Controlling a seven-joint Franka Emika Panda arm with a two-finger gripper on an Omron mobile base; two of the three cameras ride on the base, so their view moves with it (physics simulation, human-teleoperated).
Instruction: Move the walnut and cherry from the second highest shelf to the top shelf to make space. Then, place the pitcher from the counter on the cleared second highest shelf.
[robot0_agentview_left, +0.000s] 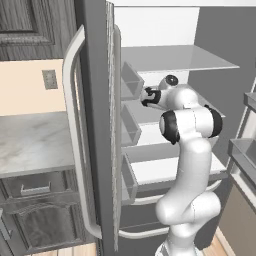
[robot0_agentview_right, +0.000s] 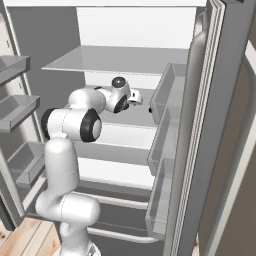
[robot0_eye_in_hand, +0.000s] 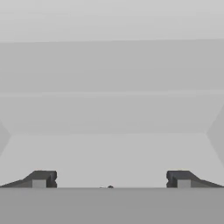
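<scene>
My gripper (robot0_agentview_left: 145, 96) reaches into the open fridge just above the second highest shelf (robot0_agentview_left: 146, 114), a pale grey panel. In the hand view the gripper (robot0_eye_in_hand: 111, 179) is open, its two dark fingertips (robot0_eye_in_hand: 41, 178) far apart over the bare shelf (robot0_eye_in_hand: 109, 153) with nothing between them. A tiny dark speck (robot0_eye_in_hand: 110, 187) sits at the bottom edge between them, too small to identify. The top shelf (robot0_agentview_left: 175, 57) is bare above the hand. From the right the hand (robot0_agentview_right: 134, 99) points at the fridge's back wall. The walnut and cherry are hidden. The pitcher is out of view.
The fridge door (robot0_agentview_left: 95, 125) stands open on the left with grey bins (robot0_agentview_left: 131, 80) close beside my wrist. The other door with its bins (robot0_agentview_right: 167, 115) flanks the right. The marbled counter (robot0_agentview_left: 30, 142) lies left of the door. Lower shelves (robot0_agentview_right: 120, 172) sit below.
</scene>
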